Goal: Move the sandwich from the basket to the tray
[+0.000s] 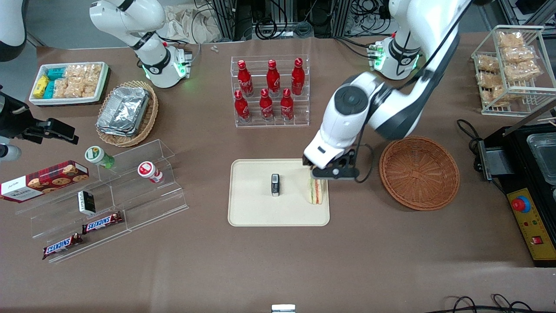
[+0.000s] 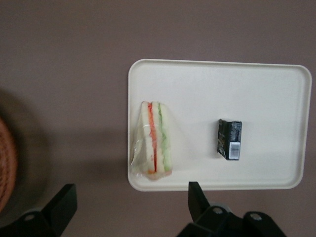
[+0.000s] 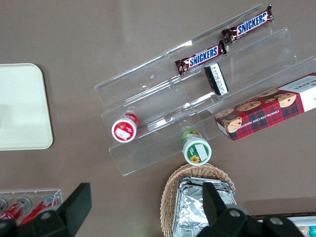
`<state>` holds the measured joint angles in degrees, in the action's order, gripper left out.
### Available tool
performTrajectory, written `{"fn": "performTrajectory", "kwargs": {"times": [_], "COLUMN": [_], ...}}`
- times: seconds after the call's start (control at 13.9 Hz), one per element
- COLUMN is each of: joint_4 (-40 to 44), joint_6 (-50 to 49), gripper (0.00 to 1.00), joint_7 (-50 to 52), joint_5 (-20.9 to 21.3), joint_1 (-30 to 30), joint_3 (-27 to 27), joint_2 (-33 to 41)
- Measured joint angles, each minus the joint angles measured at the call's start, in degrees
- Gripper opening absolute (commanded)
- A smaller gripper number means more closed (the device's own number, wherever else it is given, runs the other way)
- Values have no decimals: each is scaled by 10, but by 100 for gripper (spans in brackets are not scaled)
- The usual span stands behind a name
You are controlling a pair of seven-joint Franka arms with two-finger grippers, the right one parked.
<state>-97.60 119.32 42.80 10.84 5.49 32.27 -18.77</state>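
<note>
Sandwich (image 2: 153, 140) beneath raised, spread gripper (image 2: 131, 210)

You have even, bright overhead light across the whole table (image 1: 278, 269), with no dim corners in the front view. Shadows are soft and short: the left arm casts a diffuse dark patch on the cloth beside the basket (image 1: 419, 173), and the wrist view shows a broad, blurred shadow band reaching from that basket toward the sandwich (image 2: 154, 140). The gripper (image 2: 132, 203), fingers spread wide, reads as near-black silhouette, slightly soft. The tray (image 2: 256, 84) is pale but not blown out. Glare appears on the foil trays (image 1: 124, 111), the clear acrylic steps (image 1: 143, 191) and the red bottles (image 1: 269, 89). The front view stays sharp throughout.
</note>
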Motion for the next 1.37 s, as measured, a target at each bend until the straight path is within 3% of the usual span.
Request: {"fn": "performTrajectory", "kwargs": {"times": [0.14,0.36,0.72,1.01,1.37], "joint_4": [0,0,-5,26,145], "joint_6": [-51,-146,-261,-273,-328], "gripper": [100,100,100,100,100], "joint_7": [-30,-141,-286,-295,-293], "joint_5": [-59,-130,-147,-147,-147], "joint_1": [1,17,34,39,34], "joint_3": [-38,-143,-314,-333,-335], "joint_2": [66,152,254,269,186]}}
